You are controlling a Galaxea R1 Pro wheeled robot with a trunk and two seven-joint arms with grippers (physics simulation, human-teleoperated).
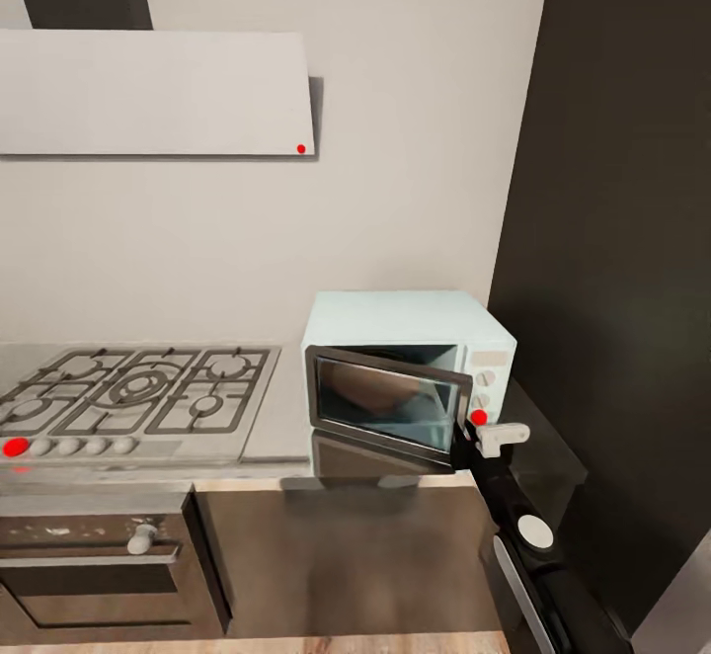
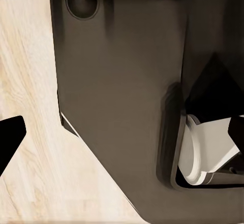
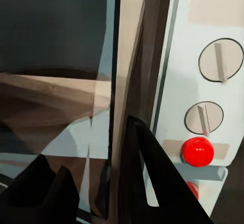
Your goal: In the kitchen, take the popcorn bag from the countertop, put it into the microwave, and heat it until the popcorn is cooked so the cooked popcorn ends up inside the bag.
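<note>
The pale blue-white microwave [image 1: 405, 323] stands on the grey steel countertop [image 1: 281, 427], right of the hob. Its dark glass door [image 1: 390, 402] hangs partly ajar. A tan-brown shape shows dimly through the glass; I cannot tell whether it is the popcorn bag. My right gripper [image 1: 464, 437] is at the door's free edge, beside the knobs [image 3: 220, 60] and the red light [image 3: 197, 151]. In the right wrist view the gripper [image 3: 96, 148] is open, with the door's edge [image 3: 124, 82] between its dark fingers. My left gripper [image 2: 122, 137] hangs open above the floor, holding nothing.
A steel gas hob [image 1: 138, 387] with black grates lies to the left, and a dark oven [image 1: 89, 555] sits below it. A grey hood [image 1: 148, 91] hangs above. A tall dark cabinet [image 1: 612, 239] walls off the right. My dark base [image 2: 117, 107] stands on wooden floor [image 2: 30, 82].
</note>
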